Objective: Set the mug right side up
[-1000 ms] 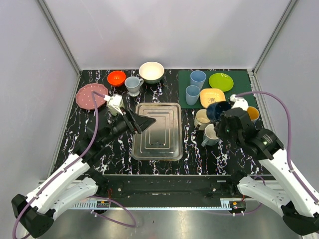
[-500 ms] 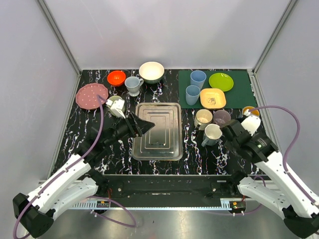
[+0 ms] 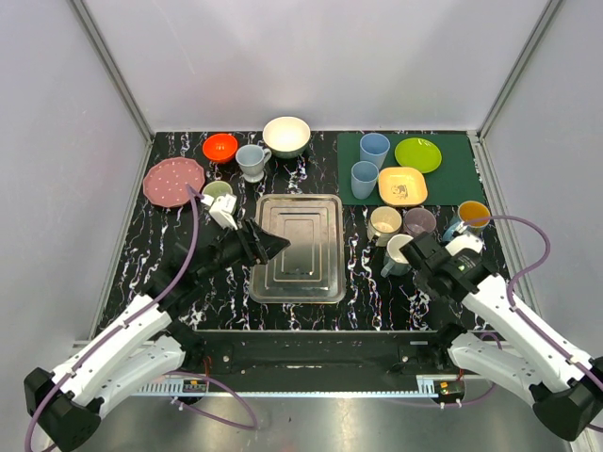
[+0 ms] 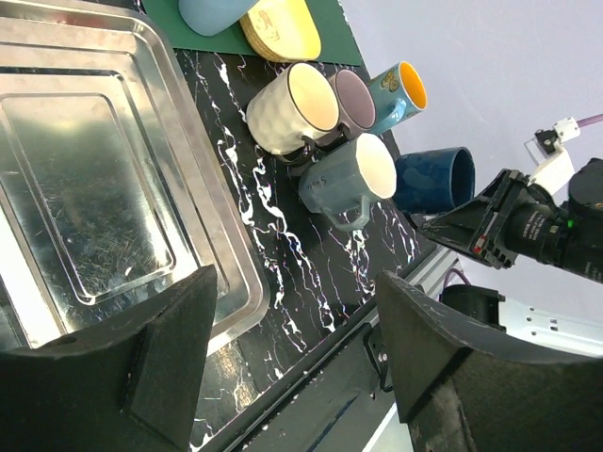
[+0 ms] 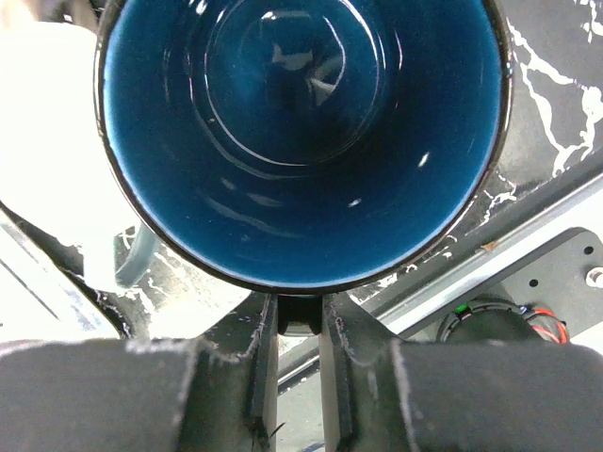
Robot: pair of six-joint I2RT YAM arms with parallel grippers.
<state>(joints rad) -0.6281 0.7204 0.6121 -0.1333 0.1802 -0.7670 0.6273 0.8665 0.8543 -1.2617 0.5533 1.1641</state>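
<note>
The dark blue mug (image 4: 433,179) is tipped on its side close to the table's front right edge, its mouth (image 5: 301,141) facing my right wrist camera. My right gripper (image 5: 300,315) is shut on the mug's handle just below the rim. Whether the mug rests on the table I cannot tell. In the top view my right gripper (image 3: 424,252) covers the mug, beside a cluster of mugs. My left gripper (image 4: 294,292) stands open with nothing in it, over the left side of the metal tray (image 3: 283,282).
A grey-blue mug (image 4: 349,184), a cream mug (image 4: 290,108), a purple cup (image 3: 418,221) and a teal mug with an orange inside (image 3: 471,217) crowd next to the blue mug. Cups and plates sit on the green mat (image 3: 452,179). Bowls, a plate and a small cup line the back left.
My right arm has drawn back towards the front right with the blue mug, uncovering the purple cup and the orange-lined mug. My left gripper has slid slightly nearer, uncovering a pale green cup.
</note>
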